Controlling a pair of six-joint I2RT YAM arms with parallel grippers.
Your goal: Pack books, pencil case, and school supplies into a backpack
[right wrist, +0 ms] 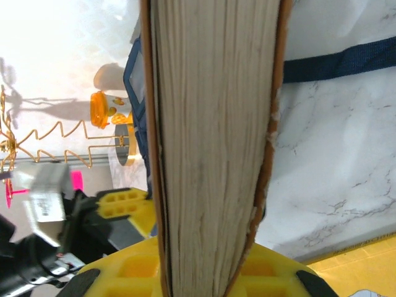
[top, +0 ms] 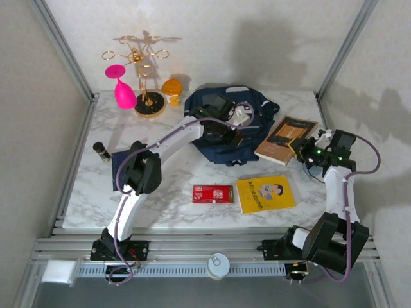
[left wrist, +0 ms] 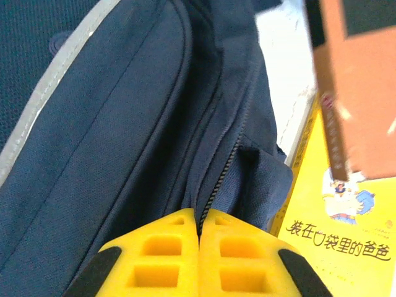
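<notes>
Diagonally angled brown book (top: 286,136) in right gripper (top: 303,149), left gripper (left wrist: 199,218) closed at backpack (left wrist: 124,130)

The backpack (left wrist: 111,154) is matt woven cloth. The brown book (right wrist: 210,154) shows rough paper page edges; the yellow book (left wrist: 346,247) has a glossy cover; the table (top: 167,192) looks smooth, marbled.
</notes>
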